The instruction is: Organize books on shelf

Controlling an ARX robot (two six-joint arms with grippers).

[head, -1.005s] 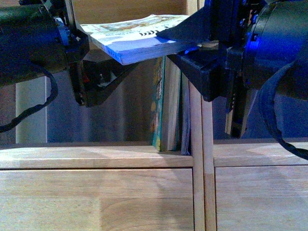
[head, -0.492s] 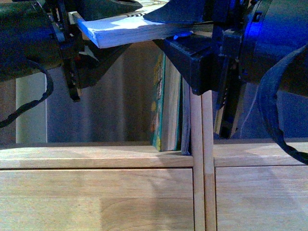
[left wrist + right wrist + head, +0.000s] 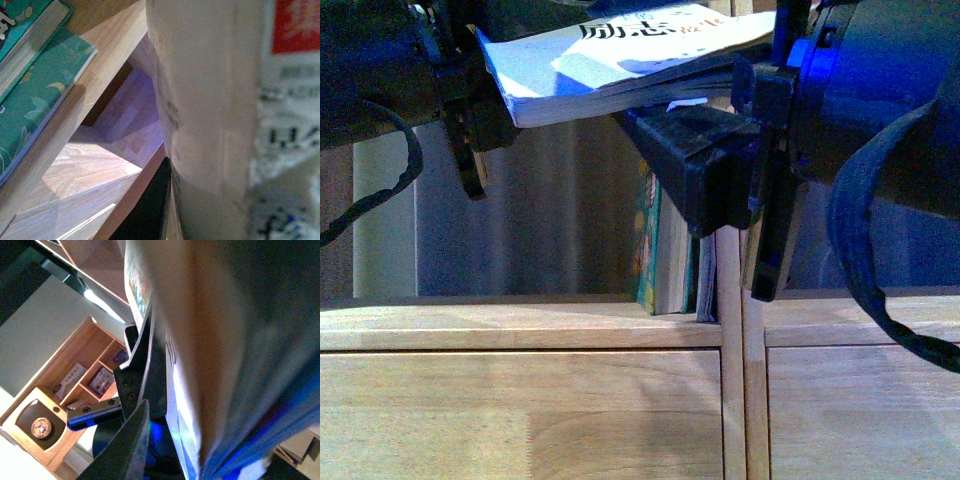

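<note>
The white book (image 3: 620, 60) with black and red characters is held flat and tilted at the top of the front view. My left gripper (image 3: 480, 75) is shut on its left end. In the left wrist view the book (image 3: 215, 100) fills the right side, beside one of the black fingers (image 3: 150, 215). My right gripper (image 3: 710, 105) is open around the book's right end, with its lower finger under the book. The book (image 3: 225, 340) fills the right part of the right wrist view. Teal-edged books (image 3: 665, 250) stand upright against the shelf's centre divider (image 3: 730, 330).
The shelf board (image 3: 520, 325) runs across under the compartment, with plain drawer fronts (image 3: 520, 420) below. Left of the standing books the compartment is open to a pale wall. Teal books (image 3: 30, 100) lie against wood in the left wrist view. A wooden cabinet (image 3: 75, 380) shows far off.
Both arms have lifted the white book and tipped it, so its cover now faces the camera. The right gripper's lower finger has shifted left, partly covering the standing books.
</note>
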